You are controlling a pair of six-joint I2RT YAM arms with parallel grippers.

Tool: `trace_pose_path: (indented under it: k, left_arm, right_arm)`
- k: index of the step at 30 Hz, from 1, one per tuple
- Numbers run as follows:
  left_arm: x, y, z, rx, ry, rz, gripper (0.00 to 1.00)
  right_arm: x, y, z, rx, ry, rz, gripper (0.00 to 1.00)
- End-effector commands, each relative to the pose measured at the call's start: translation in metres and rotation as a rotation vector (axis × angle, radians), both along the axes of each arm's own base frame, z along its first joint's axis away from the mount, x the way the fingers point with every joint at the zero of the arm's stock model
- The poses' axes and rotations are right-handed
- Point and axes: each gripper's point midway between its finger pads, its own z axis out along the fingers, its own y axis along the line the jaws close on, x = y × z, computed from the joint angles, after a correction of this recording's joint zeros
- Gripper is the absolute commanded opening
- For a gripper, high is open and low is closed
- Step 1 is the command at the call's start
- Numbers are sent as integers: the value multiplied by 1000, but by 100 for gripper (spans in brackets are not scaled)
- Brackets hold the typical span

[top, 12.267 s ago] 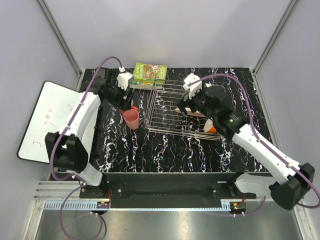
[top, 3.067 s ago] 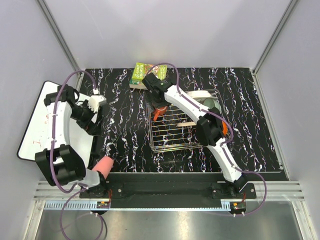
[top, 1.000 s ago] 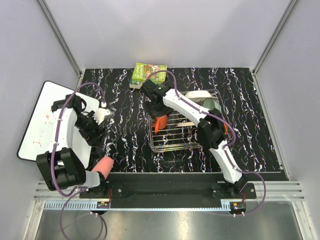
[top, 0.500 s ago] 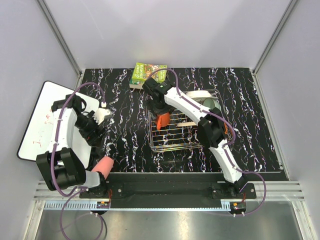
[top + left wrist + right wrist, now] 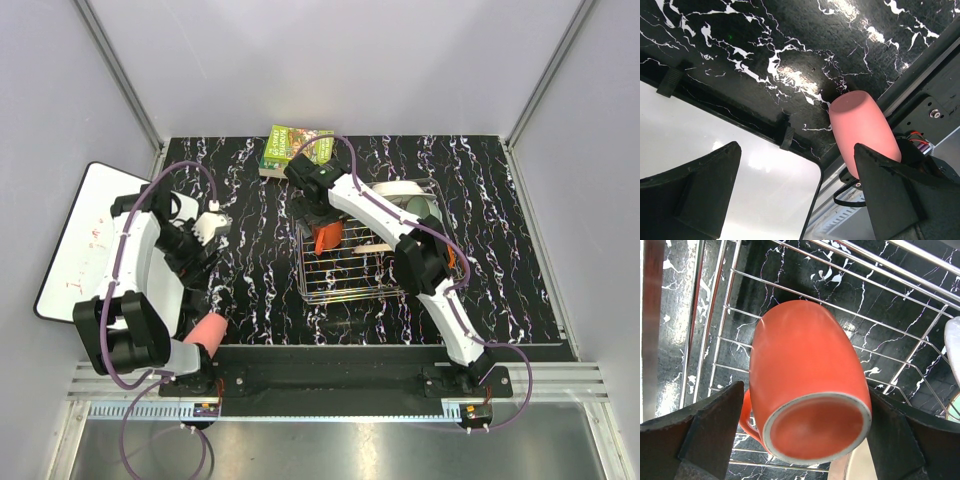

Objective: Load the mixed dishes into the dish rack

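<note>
Seen from above, the left arm rises from its base at the near left corner, bends out over the white board with red scribbles (image 5: 75, 240), and folds back. Its left gripper (image 5: 212, 222) hangs over the left side of the black marble-patterned table (image 5: 260, 270).

The left wrist view shows this gripper (image 5: 796, 150) with its two black fingers (image 5: 695, 195) spread far apart and nothing between them. A pale salmon-pink cup (image 5: 862, 132) lies on its side on the table's near left edge, close to the arm's base (image 5: 207, 331) and near the gripper.

The right arm reaches from the near right in a long arc across the rectangular silver wire dish rack (image 5: 350, 298). Its right gripper (image 5: 320, 220) sits above the rack's far left corner, near a green book (image 5: 290, 148).

In the right wrist view, an orange-red glazed mug with a handle (image 5: 805, 370) lies on its side on the rack's thin bars (image 5: 840, 305), its base toward the camera. The right gripper's (image 5: 805, 390) fingers (image 5: 705, 435) stand wide apart, one on each side of the mug. A sliver of space shows on the handle side; on the other side, contact cannot be told.

A large white plate (image 5: 395, 190) stands at the rack's far end.
</note>
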Motion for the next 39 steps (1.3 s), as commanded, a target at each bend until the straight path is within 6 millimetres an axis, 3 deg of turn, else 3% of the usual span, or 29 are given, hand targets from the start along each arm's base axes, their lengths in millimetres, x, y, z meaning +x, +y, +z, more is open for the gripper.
trace_pose_path:
  k: [1,7,13,20,25,30,39]
  left_arm:
    - [-18,-12,14,-42,75,7,99]
    - [-20,-12,17,-26,64,-2,99]
    - [-27,-18,17,-9,92,-48,99]
    - [-61,-19,-2,78,214,-108,99]
    - [-89,-9,-9,151,289,-106,99]
    - [-113,-1,-20,206,341,-109,99]
    - [-126,-32,-28,127,429,-147,99]
  right_arm:
    - [15,2,32,43,-92,-17,100]
    - [20,0,43,41,-133,-30,100]
    - [21,-14,105,67,-258,-58,100]
    - [-16,-41,182,123,-393,-61,100]
    - [-44,-49,217,242,-435,-49,100]
    - [-53,-59,229,291,-470,-55,100]
    - [-59,-64,220,273,-454,-48,100]
